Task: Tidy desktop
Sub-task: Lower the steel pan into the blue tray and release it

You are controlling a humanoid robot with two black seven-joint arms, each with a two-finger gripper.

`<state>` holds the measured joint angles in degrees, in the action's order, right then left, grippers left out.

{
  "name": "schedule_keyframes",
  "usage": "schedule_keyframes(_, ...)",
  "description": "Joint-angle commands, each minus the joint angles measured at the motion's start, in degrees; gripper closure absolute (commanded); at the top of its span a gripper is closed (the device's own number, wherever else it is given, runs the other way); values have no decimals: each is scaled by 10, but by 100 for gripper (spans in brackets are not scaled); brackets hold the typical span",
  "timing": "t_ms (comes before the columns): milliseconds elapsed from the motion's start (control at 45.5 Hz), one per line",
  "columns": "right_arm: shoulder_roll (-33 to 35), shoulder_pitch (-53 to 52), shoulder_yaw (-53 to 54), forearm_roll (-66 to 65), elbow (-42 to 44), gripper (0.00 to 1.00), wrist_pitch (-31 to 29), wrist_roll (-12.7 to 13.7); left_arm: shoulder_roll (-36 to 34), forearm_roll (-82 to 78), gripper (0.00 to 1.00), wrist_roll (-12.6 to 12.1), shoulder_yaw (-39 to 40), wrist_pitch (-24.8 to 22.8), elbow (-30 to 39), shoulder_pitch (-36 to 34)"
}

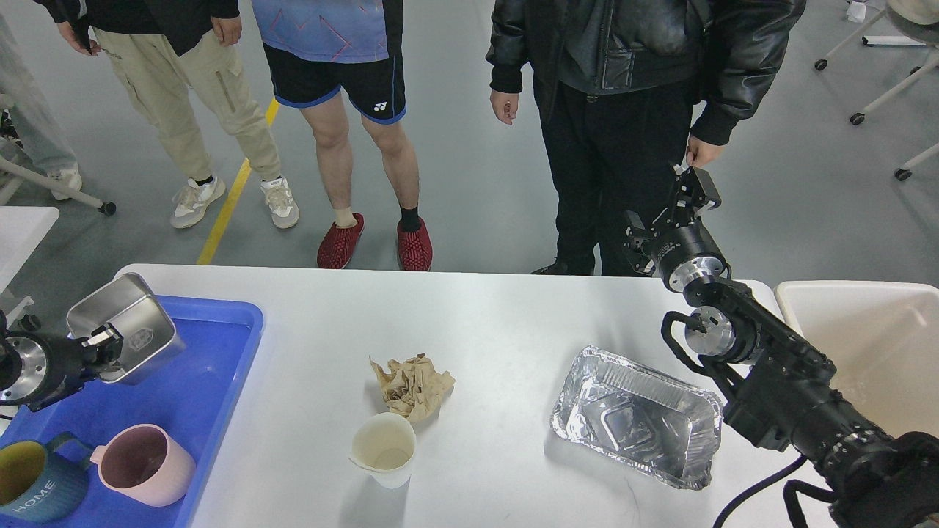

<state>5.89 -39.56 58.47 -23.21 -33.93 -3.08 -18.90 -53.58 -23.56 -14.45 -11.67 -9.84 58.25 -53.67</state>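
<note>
The white desktop (pixel 499 315) holds a crumpled brown paper (pixel 412 385), a white paper cup (pixel 383 449) just in front of it, and an empty foil tray (pixel 637 416) to the right. My left gripper (pixel 103 350) is shut on the rim of a square steel container (pixel 126 326) and holds it tilted, low over the far left part of the blue tray (pixel 205 367). My right gripper (pixel 693 192) is raised past the table's far edge, dark and small, with nothing seen in it.
A pink mug (pixel 143 466) and a dark teal mug marked HOME (pixel 33 488) stand in the blue tray's near end. A beige open bin (pixel 873 345) sits at the right. Three people stand beyond the far edge.
</note>
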Motion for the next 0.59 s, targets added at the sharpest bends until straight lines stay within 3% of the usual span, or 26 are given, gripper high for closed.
schedule_keyframes(0,0,0,0,0,0,0,-1,0,27,-1,98,4,45,-3,-52,46)
schedule_keyframes(571,2,2,0,0,0,0,-2,0,137,-1,94,4,76,-5,-184,79)
